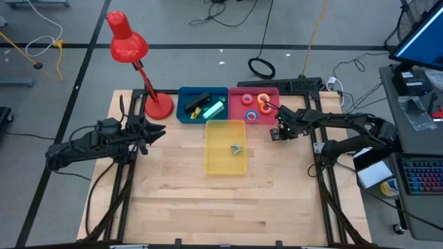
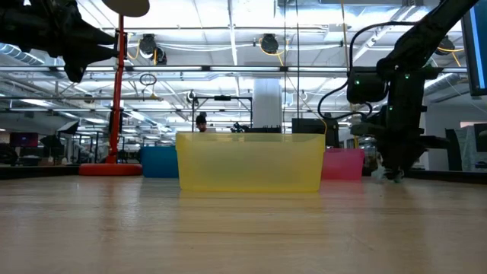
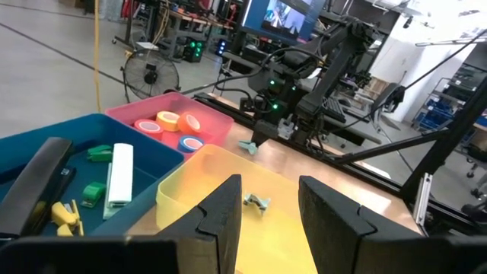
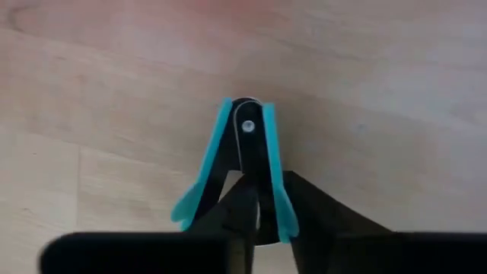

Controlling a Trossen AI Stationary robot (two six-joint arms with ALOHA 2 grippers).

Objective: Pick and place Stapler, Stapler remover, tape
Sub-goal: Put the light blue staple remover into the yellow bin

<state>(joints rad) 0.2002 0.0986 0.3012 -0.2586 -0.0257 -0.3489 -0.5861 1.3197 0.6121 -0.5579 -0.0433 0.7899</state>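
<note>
Right jaws clenched on the teal-and-black claw-type staple remover [image 4: 242,171], low over the wooden desk [image 1: 173,200], just beside the yellow translucent plastic bin [image 1: 225,164]. Risk: thin grip near the pivot, remover could twist or drop short of the bin. Right gripper [image 1: 275,133] points down, arm bent. Left gripper [image 3: 268,217] jaws released, hovering, waiting.

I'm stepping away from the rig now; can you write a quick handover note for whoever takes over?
Right gripper: shut on a teal staple remover, low over the table beside the pink bin.
Left gripper: open, empty, waiting at the table's left side.
Done: tape rolls in the pink bin, staplers in the blue bin, one staple remover in the yellow bin.
Left: drop the held remover, probably into the yellow bin.
</note>
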